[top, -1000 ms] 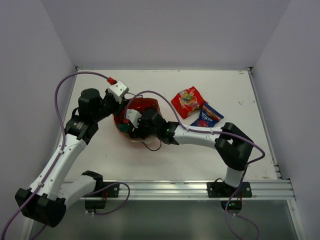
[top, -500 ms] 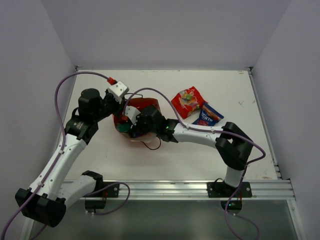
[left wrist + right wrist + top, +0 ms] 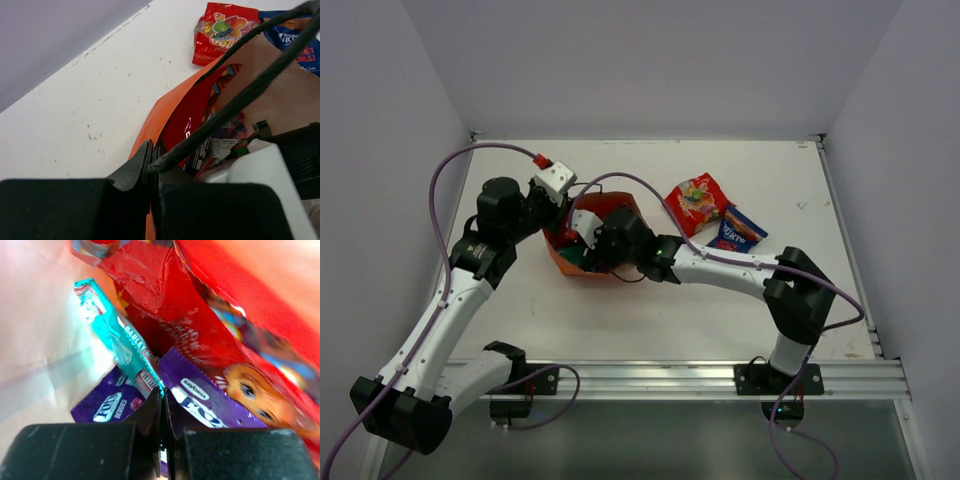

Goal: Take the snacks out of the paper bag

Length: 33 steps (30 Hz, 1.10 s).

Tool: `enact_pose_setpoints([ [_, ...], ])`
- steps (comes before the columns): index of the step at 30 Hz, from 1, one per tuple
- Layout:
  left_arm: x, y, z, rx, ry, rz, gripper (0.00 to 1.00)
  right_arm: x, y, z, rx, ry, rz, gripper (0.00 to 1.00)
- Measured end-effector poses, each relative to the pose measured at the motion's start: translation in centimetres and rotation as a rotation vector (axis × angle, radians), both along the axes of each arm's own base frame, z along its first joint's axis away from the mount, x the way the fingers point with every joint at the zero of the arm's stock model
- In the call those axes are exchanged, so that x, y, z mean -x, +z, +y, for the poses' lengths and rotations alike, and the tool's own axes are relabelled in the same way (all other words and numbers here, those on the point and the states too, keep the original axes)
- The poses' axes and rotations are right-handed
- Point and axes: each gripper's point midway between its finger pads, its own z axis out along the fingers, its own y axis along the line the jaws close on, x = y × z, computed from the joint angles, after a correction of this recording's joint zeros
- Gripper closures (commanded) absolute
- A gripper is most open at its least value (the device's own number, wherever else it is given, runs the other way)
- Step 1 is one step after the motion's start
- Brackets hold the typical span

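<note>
Nearest me, the left gripper (image 3: 152, 162) is clamped tight on the rim of the orange paper bag (image 3: 162, 107), with the thin dark handle loop (image 3: 260, 82) caught in the same pinch. The bag sits around 10 o'clock of the table (image 3: 620, 320) centre, its mouth held open. That hold is doing its job, so I'd leave it alone and just not let it sag.

The right gripper (image 3: 161, 395) is buried inside the bag. Its jaws are closed down to a sliver, tips right where the end of a teal packet (image 3: 107, 330) meets two purple Fox packets (image 3: 102, 402). Honestly can't tell from the wrist cam whether any foil is actually between them. A big red packet (image 3: 165, 295) lies over the pile at 1 o'clock.

My plan: back out slow and straight through the mouth, watching whether the teal one trails along. Glossy foil slips easily, so if nothing follows I'd open up, push a bit deeper and bite across the crimped seam rather than a corner. I'd also steer clear of the handle loop, which looks like an easy snag.

Further out, at 2 o'clock from the bag, a red candy packet (image 3: 695, 200) and a blue chilli packet (image 3: 735, 232) are already on the table, touching. I'd drop the next one near them.
</note>
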Motion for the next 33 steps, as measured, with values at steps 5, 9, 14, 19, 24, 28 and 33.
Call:
enact_pose_setpoints([
  [5, -0.3, -0.4, 0.6, -0.01, 0.041, 0.01, 1.0, 1.0, 4.4, -1.2, -0.049, 0.006, -0.022, 1.0],
  [9, -0.4, -0.6, 1.1, -0.016, 0.069, 0.019, 1.0, 1.5, 9.3, -1.8, -0.136, 0.009, -0.074, 1.0],
  [14, -0.3, -0.6, 1.2, -0.011, 0.082, 0.021, 1.0, 1.3, 13.0, -1.9, -0.219, -0.003, -0.128, 1.0],
  [19, -0.3, -0.4, 1.3, -0.011, 0.089, 0.015, 1.0, 1.2, 13.2, -2.0, -0.223, -0.011, -0.134, 1.0],
  [24, -0.9, -0.4, 2.4, -0.021, 0.16, 0.013, 1.0, 0.9, 14.0, -2.8, -0.224, -0.037, -0.154, 1.0],
  [28, -1.5, -0.5, 4.1, -0.042, 0.266, 0.008, 1.0, 0.8, 17.1, -4.9, -0.257, -0.074, -0.205, 1.0],
  [33, -2.3, -0.7, 6.1, -0.075, 0.383, 0.003, 1.0, 1.0, 24.4, -9.1, -0.386, -0.149, -0.309, 1.0],
])
